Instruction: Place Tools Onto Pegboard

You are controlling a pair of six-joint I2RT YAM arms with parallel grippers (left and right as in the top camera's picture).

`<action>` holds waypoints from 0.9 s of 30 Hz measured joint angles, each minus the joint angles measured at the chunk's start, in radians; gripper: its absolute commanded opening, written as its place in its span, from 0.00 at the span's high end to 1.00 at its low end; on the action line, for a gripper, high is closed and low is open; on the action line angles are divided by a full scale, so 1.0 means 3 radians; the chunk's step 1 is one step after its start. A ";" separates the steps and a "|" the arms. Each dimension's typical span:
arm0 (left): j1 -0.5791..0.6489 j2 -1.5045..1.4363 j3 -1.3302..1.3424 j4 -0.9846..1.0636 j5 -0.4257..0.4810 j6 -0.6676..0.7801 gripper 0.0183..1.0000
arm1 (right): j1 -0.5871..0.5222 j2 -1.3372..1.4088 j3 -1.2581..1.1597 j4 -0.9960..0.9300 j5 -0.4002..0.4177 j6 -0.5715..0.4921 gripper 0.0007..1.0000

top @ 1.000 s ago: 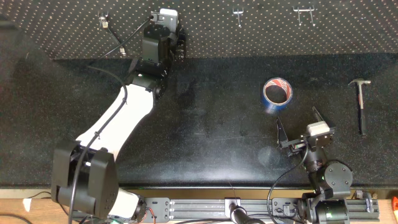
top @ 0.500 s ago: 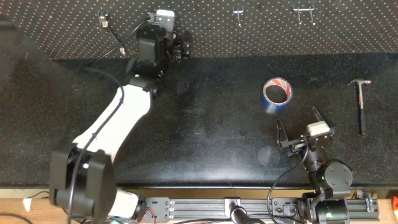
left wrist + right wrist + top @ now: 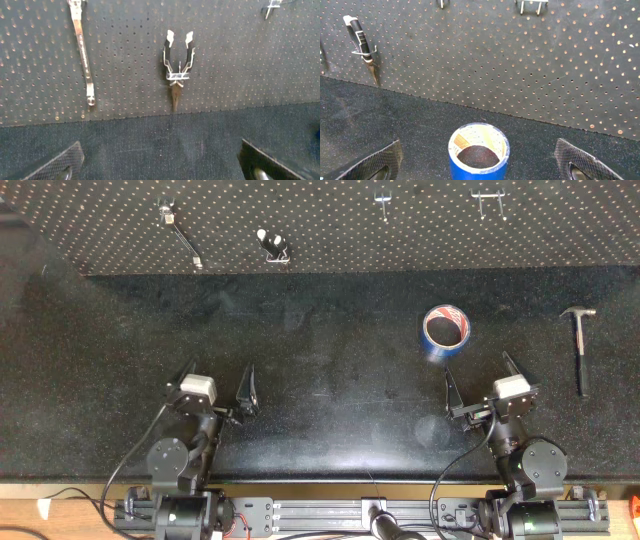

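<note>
Black pegboard (image 3: pixel 400 230) holds pliers (image 3: pixel 177 70) beside a wrench (image 3: pixel 82 50). Tape roll (image 3: pixel 446 328) lies on table (image 3: pixel 330 380) just ahead of right gripper (image 3: pixel 481 383); hammer (image 3: pixel 579 348) farther right. Left gripper (image 3: pixel 212 395) sits near front edge. Both grippers' fingers spread wide, holding nothing.

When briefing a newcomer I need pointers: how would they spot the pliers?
Look at the pegboard behind the black table. Two tools hang on its left part. The pliers are right of the slim wrench, nose down, with black-and-white handles splayed upward.
</note>
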 measured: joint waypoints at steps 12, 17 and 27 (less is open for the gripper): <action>-0.0104 -0.0331 -0.0009 -0.0343 -0.0540 -0.0027 0.00 | 0.0000 0.0000 0.0000 0.0000 0.0000 0.0000 0.00; -0.0104 -0.0331 -0.0009 -0.0343 -0.0542 -0.0027 0.00 | 0.0000 0.0000 0.0000 0.0000 0.0000 0.0001 0.00; -0.0104 -0.0347 -0.0004 -0.0342 -0.0579 -0.0046 0.00 | 0.0615 0.4122 0.3796 -0.2355 0.0294 0.0913 0.00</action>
